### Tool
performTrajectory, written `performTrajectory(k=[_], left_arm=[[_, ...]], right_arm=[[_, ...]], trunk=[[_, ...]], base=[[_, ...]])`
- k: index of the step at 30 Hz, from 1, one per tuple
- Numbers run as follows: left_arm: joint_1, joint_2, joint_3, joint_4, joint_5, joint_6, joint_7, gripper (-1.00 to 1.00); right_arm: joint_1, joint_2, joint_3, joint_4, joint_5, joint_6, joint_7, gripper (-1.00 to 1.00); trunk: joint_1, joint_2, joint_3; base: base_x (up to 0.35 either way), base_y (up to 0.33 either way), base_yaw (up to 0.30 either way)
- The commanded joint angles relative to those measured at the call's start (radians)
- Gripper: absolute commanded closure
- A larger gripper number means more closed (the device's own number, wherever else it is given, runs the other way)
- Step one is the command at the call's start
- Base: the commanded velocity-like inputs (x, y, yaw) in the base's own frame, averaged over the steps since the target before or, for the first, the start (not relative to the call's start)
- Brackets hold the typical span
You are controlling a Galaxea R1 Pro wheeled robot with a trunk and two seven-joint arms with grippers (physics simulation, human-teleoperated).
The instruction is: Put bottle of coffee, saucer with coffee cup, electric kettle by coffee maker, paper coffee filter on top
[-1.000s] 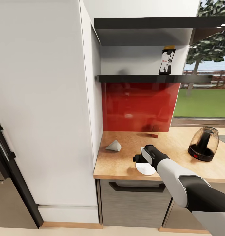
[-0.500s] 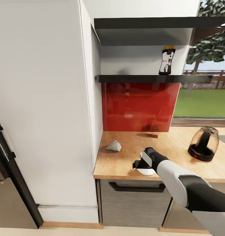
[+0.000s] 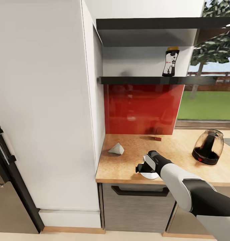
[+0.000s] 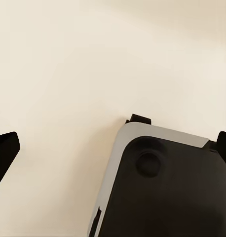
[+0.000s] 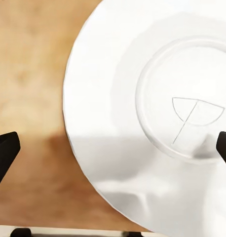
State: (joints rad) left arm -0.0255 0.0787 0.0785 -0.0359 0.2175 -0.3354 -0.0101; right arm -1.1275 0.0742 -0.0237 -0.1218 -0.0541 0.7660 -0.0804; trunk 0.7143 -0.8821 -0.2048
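Right gripper (image 3: 141,166) hovers wide open, holding nothing, over the saucer (image 5: 157,113) near the tabletop (image 3: 128,167) front edge, lined up for pickup.

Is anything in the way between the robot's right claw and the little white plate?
Nothing visible. The right gripper hangs open straight above the small flat round white saucer on the beige wood-look countertop, with only clear space between its fingertips and the plate.
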Motion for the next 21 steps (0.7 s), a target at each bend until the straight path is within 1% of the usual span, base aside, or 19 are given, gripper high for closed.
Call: performTrajectory(k=[1, 4, 7, 13, 21], left_arm=[[-0.001, 0.0, 0.007, 0.001, -0.003, -0.003, -0.001, -1.0], [-0.001, 0.0, 0.007, 0.001, -0.003, -0.003, -0.002, -1.0], [-0.001, 0.0, 0.007, 0.001, -0.002, -0.001, -0.002, -1.0], [-0.001, 0.0, 0.007, 0.002, -0.001, -0.003, -0.002, -1.0], [-0.001, 0.0, 0.007, 0.002, -0.001, -0.002, -0.002, -1.0]], right_arm=[[0.0, 0.0, -0.004, -0.001, -0.006, 0.004, -0.009, -1.0], [0.0, -0.001, -0.004, -0.001, -0.006, 0.004, -0.01, -1.0], [0.0, -0.002, -0.004, -0.001, -0.006, 0.004, -0.01, -1.0], [0.0, -0.006, -0.002, -0.001, -0.006, 0.004, -0.01, -1.0], [0.0, -0.022, -0.002, -0.001, -0.006, 0.004, -0.014, -1.0]], trunk=[[0.0, -0.001, -0.002], [0.0, -0.001, -0.002], [0.012, -0.022, -0.011], [0.012, -0.022, -0.011], [0.012, -0.022, -0.011]], base=[[0.0, 0.0, 0.0], [0.0, 0.0, 0.0], [0.0, 0.0, 0.0], [0.0, 0.0, 0.0], [0.0, 0.0, 0.0]])
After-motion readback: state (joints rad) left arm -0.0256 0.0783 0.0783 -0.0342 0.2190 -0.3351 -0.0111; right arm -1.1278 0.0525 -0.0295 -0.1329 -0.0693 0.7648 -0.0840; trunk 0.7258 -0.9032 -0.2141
